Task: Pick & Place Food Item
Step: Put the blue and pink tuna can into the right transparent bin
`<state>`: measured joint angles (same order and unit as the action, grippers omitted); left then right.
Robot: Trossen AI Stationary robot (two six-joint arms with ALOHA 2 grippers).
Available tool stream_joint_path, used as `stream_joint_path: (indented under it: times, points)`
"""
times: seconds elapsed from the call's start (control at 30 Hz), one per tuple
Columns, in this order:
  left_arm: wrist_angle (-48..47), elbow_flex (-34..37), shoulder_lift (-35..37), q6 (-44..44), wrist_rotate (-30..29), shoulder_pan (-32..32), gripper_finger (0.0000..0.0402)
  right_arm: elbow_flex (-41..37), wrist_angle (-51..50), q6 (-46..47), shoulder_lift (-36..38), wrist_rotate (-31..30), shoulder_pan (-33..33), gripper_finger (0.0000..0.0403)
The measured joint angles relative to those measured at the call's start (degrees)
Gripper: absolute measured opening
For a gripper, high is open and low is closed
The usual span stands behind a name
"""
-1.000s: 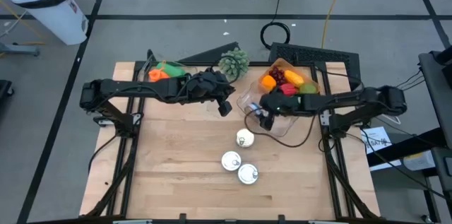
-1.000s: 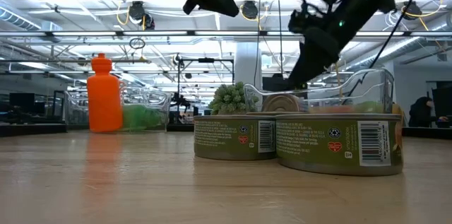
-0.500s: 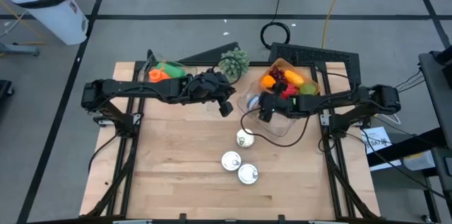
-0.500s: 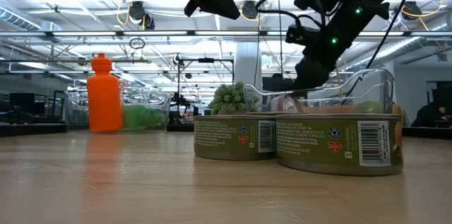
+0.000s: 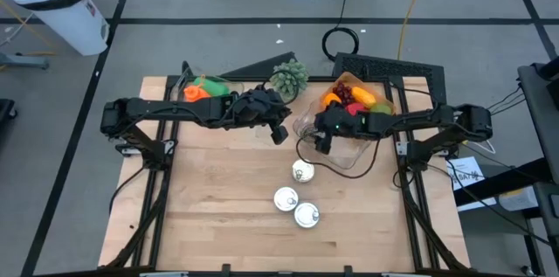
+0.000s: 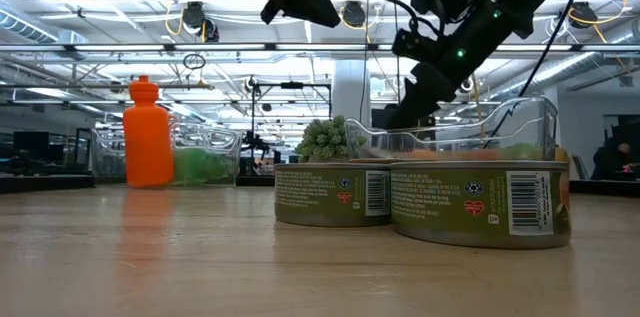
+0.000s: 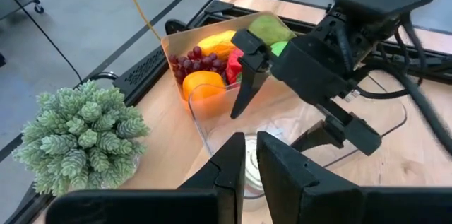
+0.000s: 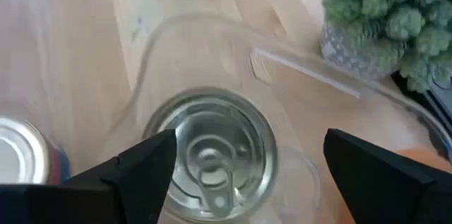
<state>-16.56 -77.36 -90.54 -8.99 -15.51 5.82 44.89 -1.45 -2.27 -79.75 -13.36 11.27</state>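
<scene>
A silver tin can (image 8: 212,157) stands upright inside a clear plastic container (image 8: 304,65), resting on its base. My right gripper (image 8: 251,139) hovers open above it, one finger on either side, touching nothing. In the high view it is at the container's left end (image 5: 320,140). Three more cans (image 5: 302,170) (image 5: 286,198) (image 5: 307,215) stand on the table nearer the front. My left gripper (image 5: 279,132) is shut and empty, raised just left of the container (image 5: 349,156). Its wrist view shows the right gripper's open fingers (image 7: 244,83).
A cardboard box of fruit (image 5: 358,98) sits behind the container at the far right. A small green plant (image 5: 289,76) stands at the far edge, with an orange bottle (image 6: 148,132) and green items (image 5: 205,89) to its left. Bare wood lies front left.
My right gripper has moved a little toward the table's left and far edges above the container. The can stays in the container. My left arm has kept still.
</scene>
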Motion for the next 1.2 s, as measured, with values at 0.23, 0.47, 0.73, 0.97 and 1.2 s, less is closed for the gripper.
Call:
stream_joint_path:
  times: [0.23, 0.47, 0.73, 0.97, 1.2]
  points:
    - [-1.2, 0.0, 0.0, -0.2, 0.0, 0.0, 0.0051, 0.0, -3.2, 3.1, 1.1, 0.5, -0.5, 0.0338]
    - [0.4, 2.9, 0.0, -1.2, 0.9, -1.4, 0.0051, -0.1, -4.8, 6.3, 5.8, 10.1, -3.1, 0.0338]
    - [1.8, 10.5, 0.0, -8.0, 7.3, -2.2, 0.0051, 0.0, -3.0, 5.7, 10.5, 18.0, -9.2, 0.0338]
    - [23.4, 19.8, -1.3, -11.9, 12.8, -4.6, 0.0051, -0.2, -3.6, 6.2, 11.8, 17.9, -11.6, 0.0338]
    - [32.8, 22.7, -8.2, -13.0, 12.9, -8.4, 0.0051, -0.2, -3.1, 6.1, 15.9, 18.0, -14.4, 0.0338]
